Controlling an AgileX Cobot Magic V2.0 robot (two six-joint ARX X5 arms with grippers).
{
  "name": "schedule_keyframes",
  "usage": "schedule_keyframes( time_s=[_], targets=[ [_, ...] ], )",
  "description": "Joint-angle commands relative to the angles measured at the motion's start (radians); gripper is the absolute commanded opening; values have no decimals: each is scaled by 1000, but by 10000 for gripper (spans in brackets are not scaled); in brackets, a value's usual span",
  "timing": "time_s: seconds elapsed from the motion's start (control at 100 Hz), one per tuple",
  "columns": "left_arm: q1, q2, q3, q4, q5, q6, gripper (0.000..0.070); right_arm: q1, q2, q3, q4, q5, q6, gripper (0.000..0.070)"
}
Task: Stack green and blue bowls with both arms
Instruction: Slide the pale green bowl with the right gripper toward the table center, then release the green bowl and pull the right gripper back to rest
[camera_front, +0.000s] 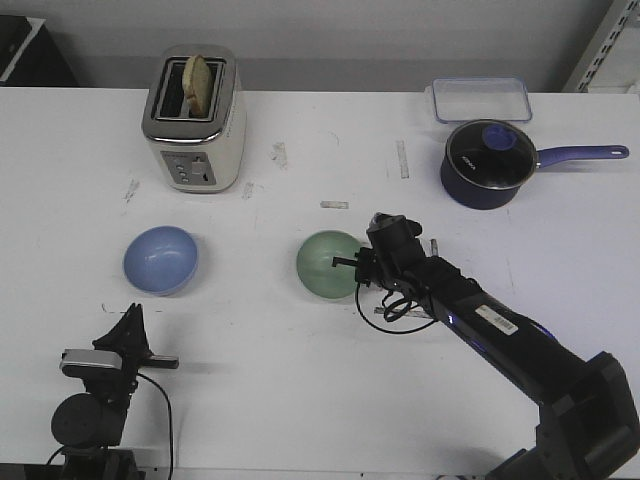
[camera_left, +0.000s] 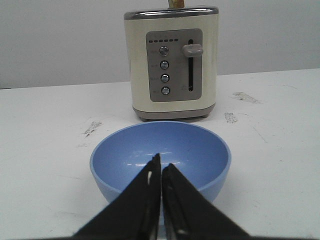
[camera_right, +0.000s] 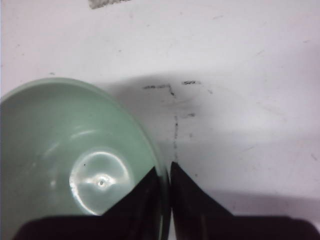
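Observation:
The pale green bowl (camera_front: 329, 264) sits near the table's middle. My right gripper (camera_front: 357, 268) is shut on its right rim, one finger inside and one outside, as the right wrist view shows at the green bowl's edge (camera_right: 75, 150) with the gripper (camera_right: 165, 172) pinching the wall. The light blue bowl (camera_front: 160, 260) rests to the left, untouched. My left gripper (camera_front: 130, 325) stays low near the front edge, short of the blue bowl (camera_left: 160, 155); its fingers (camera_left: 161, 167) are pressed together with nothing between them.
A cream toaster (camera_front: 194, 118) with a bread slice stands behind the blue bowl. A dark navy saucepan (camera_front: 487, 163) with a glass lid and a clear plastic box (camera_front: 481, 98) sit at the back right. Tape marks dot the white table (camera_front: 300, 390).

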Motion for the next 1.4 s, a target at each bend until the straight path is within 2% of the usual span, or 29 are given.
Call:
schedule_keyframes(
  time_s=[0.0,0.09,0.25,0.35,0.41,0.51,0.8,0.85,0.94,0.98,1.16,1.39],
  targets=[
    [-2,-2,-22,13,-2,5,4,6,15,15,13,11,13,115],
    [-2,-2,-22,13,-2,5,4,6,15,15,14,16,12,222],
    [-2,-2,-22,13,-2,5,4,6,0,15,28,29,8,226],
    [-2,-2,-22,13,-2,5,4,5,-36,15,28,42,-10,295],
    [-2,-2,-22,13,-2,5,4,1,-72,15,28,42,-55,321],
    [-2,-2,-22,13,-2,5,4,-12,-134,15,28,42,-148,324],
    [-2,-2,-22,13,-2,5,4,-117,-307,-49,74,53,-508,319],
    [-2,-2,-22,13,-2,5,4,-142,-341,-78,103,53,-542,276],
    [-2,-2,-22,13,-2,5,4,-186,-404,-143,170,49,-581,73],
    [-2,-2,-22,13,-2,5,4,-207,-435,-177,202,49,-599,9],
    [-2,-2,-22,13,-2,5,4,-314,-587,-331,325,48,-683,5],
    [-2,-2,-22,13,-2,5,4,-443,-800,-540,440,48,-686,5]
  ],
)
